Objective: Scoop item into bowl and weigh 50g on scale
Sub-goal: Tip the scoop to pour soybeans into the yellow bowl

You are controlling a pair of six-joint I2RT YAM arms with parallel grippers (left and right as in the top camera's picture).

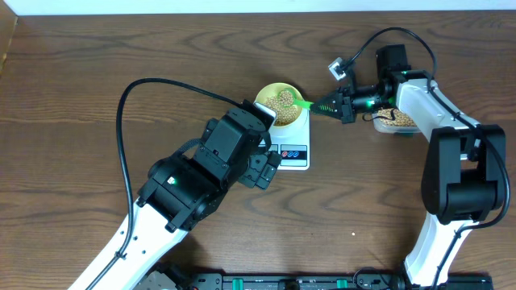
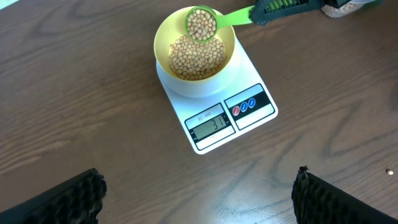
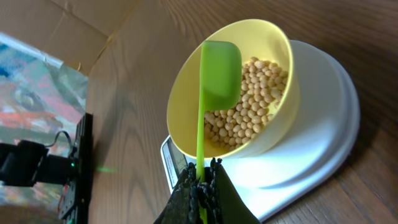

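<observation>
Surface [image 1: 72, 89]: dark brown wood grain, carrying everything in play.
Scale [image 2: 180, 106]: white, flat on the surface near the middle, its display [image 2: 210, 124] and red and blue buttons [image 2: 244, 106] turned toward the left arm.
Bowl [image 2: 160, 38]: pale yellow-green, upright on the scale's platform.
Beans [image 2: 196, 59]: a tan heap covers the bowl's bottom, its top well under the rim; more beans lie in the clear tub [image 1: 397, 121] to the right of the scale, by the right arm.
Scoop [image 2: 236, 15]: green, heaped with beans, held about level over the bowl's far rim, not yet tipped.
Right jaws: closed on the scoop's handle.
Left jaws: spread wide, gripping nothing, hovering above the surface in front of the scale.
Reading: digits show on the display, seemingly thirty-odd, too small to trust.
Done: bowl set on the scale and part filled, by the look of it.
Left: tip this load in, check the display, then add or remove beans until the target weight shows.
</observation>
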